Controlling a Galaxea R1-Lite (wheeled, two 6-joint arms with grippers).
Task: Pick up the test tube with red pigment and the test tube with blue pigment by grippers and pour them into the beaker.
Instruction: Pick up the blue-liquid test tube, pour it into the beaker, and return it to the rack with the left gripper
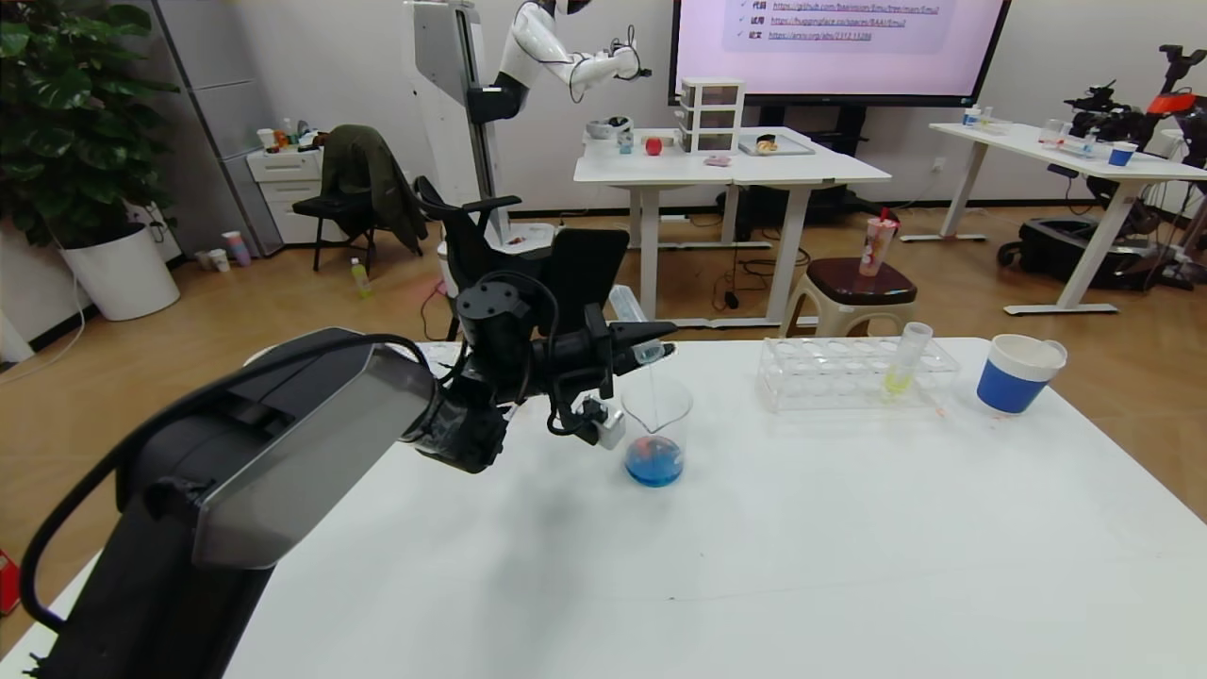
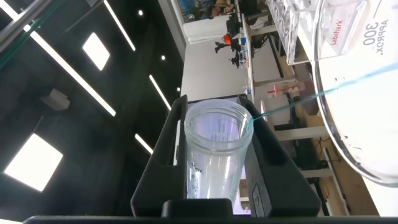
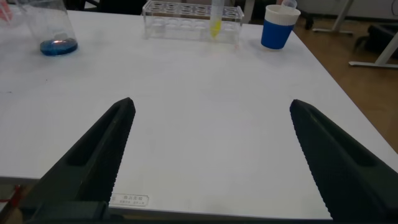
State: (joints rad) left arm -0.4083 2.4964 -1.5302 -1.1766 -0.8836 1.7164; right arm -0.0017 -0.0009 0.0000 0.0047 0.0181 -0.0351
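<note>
The test tube with blue pigment (image 1: 630, 316) is pinched in my left pincer (image 1: 660, 341), tipped mouth-down above the beaker (image 1: 655, 432) on the white desk (image 1: 717, 556) in the head view. A thin thread of liquid runs from the tube's mouth into the beaker, which holds blue liquid with a red patch at its bottom. Off to my right stands a clear rack (image 1: 853, 372) with a tube of yellow liquid (image 1: 905, 360) upright in it, and beside the rack a blue-banded cup (image 1: 1018, 373).

In the left wrist view, my left pincer's two black fingers (image 2: 166, 155) clamp the tube on both sides. The tube looks nearly drained, and a fine blue stream leaves its rim toward the beaker's glass wall (image 2: 354, 93).

In the right wrist view, my right pincer (image 3: 211, 155) hangs low over the desk's near part with its toothed fingers spread wide, gripping nothing. The beaker, rack and cup sit well apart from it at the far side.
</note>
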